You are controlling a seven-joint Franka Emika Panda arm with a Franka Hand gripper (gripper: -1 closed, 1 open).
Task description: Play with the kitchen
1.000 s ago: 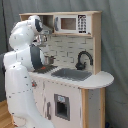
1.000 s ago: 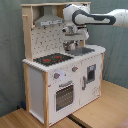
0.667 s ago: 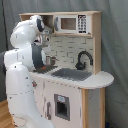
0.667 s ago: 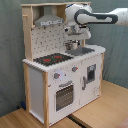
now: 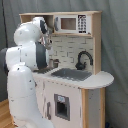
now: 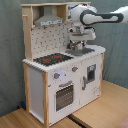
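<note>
My gripper (image 6: 76, 46) hangs just above the grey sink (image 5: 71, 74) of the kitchen (image 6: 60, 80); whether its fingers are spread I cannot tell; the sink's contents stay hidden.

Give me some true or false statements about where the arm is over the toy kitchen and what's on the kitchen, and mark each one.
1. The gripper is above the sink side of the kitchen, not above the hob. True.
2. The oven door hangs wide open. False: it looks shut in the second exterior view.
3. A black tap stands behind the sink in the first exterior view. True.
4. The hob rings are blue. False: they are red.
5. The hood sits over the hob. True.
6. A pot stands on the hob. False: nothing shows on it.
</note>
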